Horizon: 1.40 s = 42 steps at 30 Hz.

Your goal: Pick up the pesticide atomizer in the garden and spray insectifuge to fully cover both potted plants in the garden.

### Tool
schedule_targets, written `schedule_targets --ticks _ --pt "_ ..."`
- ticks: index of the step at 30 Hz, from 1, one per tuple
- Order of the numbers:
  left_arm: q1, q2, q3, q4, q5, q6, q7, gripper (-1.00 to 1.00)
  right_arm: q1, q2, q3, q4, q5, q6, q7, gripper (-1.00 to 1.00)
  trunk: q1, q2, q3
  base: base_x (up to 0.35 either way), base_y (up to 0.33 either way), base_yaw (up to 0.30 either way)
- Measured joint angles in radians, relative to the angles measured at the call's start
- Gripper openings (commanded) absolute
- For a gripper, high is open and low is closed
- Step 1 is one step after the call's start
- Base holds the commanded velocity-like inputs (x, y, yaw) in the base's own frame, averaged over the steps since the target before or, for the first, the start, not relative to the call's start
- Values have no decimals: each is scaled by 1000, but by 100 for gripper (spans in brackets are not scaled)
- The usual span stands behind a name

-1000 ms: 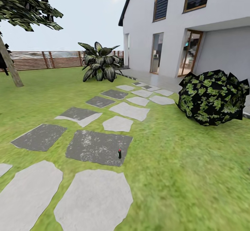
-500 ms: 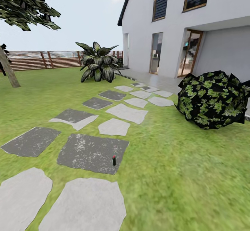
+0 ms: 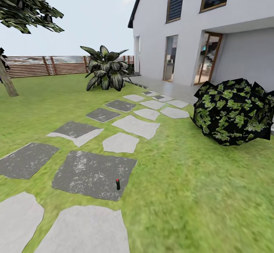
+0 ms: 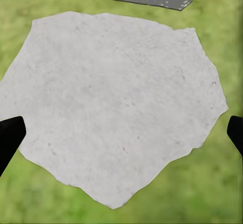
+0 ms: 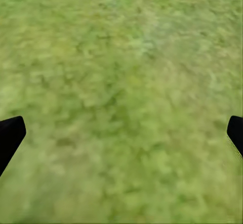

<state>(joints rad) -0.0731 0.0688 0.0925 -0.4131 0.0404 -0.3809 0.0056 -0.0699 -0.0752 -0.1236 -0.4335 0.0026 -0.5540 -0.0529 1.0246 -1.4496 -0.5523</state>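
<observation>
The pesticide atomizer [image 3: 118,184] is a tiny upright bottle, dark with a red top. It stands near the front right corner of a dark stepping stone [image 3: 91,173] in the garden lawn, ahead of me and a little left of centre. The potted plants are in view. My left gripper [image 4: 121,138] is open, its black fingertips [image 4: 10,138] wide apart above a pale stepping stone [image 4: 116,102]. My right gripper [image 5: 121,138] is open too, over bare grass, with nothing between its fingers.
Pale and dark stepping stones [image 3: 133,125] run toward a white house [image 3: 213,28]. A dark leafy bush [image 3: 232,110] sits on the right. A big striped plant [image 3: 104,68] stands before a slatted wooden fence [image 3: 42,65]. A tree [image 3: 7,81] is at far left.
The whole head view has shifted: the camera has moved, and the atomizer and stones now show lower and further left. Nothing in the garden itself has moved.
</observation>
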Motion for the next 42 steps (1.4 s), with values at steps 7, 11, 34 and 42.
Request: schedule_targets --ticks 7,11,34,42 --pt "0 0 0 0 0 0 0 100 0 0 -1 0 0 0 0 100 0 0 0 282 -199 0" --pt "0 -1 0 0 0 -1 0 100 0 0 0 0 0 0 -1 100 0 0 0 280 -201 0" --pt "-1 -1 0 0 0 -1 0 100 0 4 -1 -5 -1 0 -1 100 0 0 0 260 -217 0" --pt "-1 -1 0 0 0 -1 0 100 0 5 -3 -4 -1 0 -1 100 0 0 0 236 -233 0"
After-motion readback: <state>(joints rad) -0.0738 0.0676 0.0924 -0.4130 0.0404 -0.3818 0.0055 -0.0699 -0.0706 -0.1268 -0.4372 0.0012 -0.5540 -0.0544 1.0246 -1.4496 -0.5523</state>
